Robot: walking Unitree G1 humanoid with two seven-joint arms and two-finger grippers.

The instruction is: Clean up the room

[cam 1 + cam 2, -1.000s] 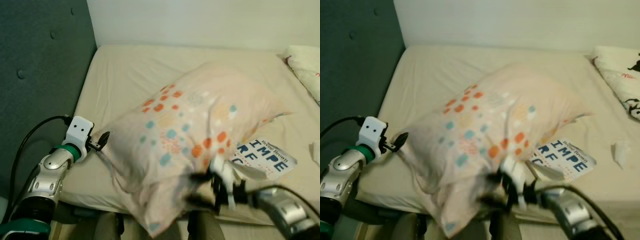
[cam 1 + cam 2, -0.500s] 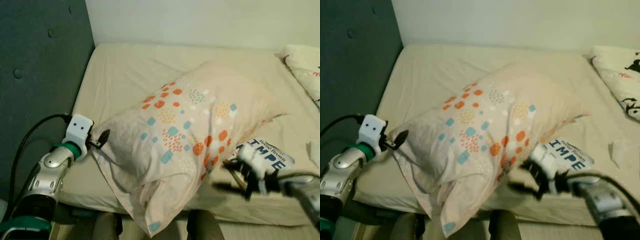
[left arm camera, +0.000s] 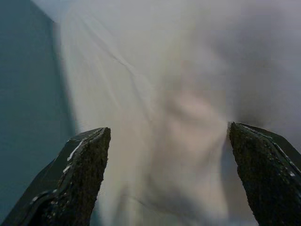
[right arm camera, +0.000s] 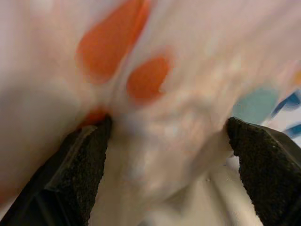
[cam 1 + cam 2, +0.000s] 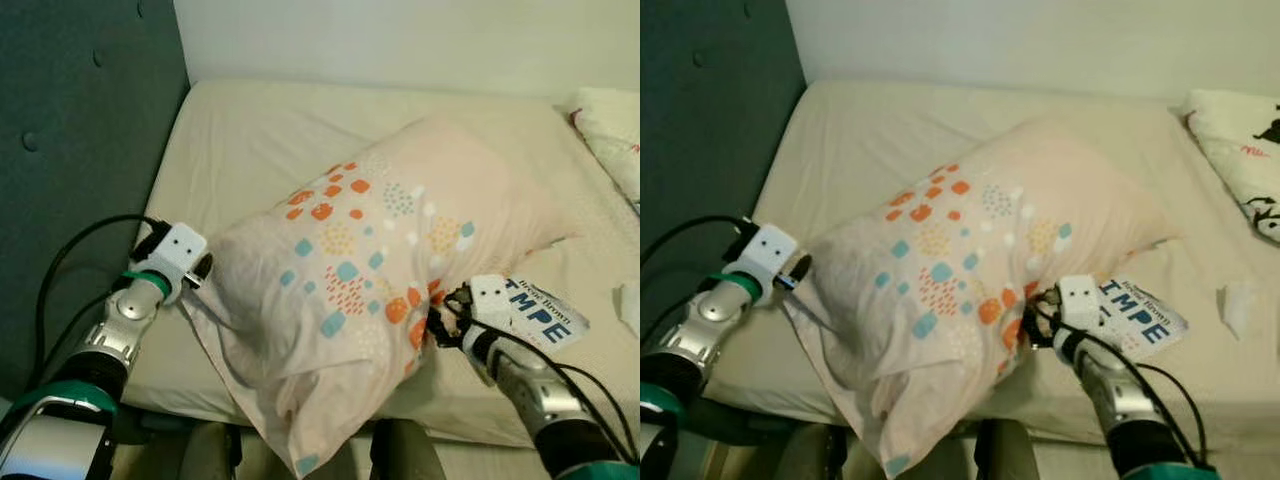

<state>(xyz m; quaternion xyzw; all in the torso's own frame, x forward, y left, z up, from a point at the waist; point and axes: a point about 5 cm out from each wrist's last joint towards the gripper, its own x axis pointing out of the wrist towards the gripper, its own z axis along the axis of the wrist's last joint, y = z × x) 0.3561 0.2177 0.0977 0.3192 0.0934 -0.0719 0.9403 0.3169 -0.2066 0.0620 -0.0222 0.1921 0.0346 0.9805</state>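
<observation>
Right claw and left claw, spread wide against spotted pink fabric pillow; best clenched evenly before lifting.

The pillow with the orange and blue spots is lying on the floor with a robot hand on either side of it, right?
Not quite. The pillow lies on the bed, not the floor, as the left eye view shows. The left hand and right hand do flank it.
</observation>
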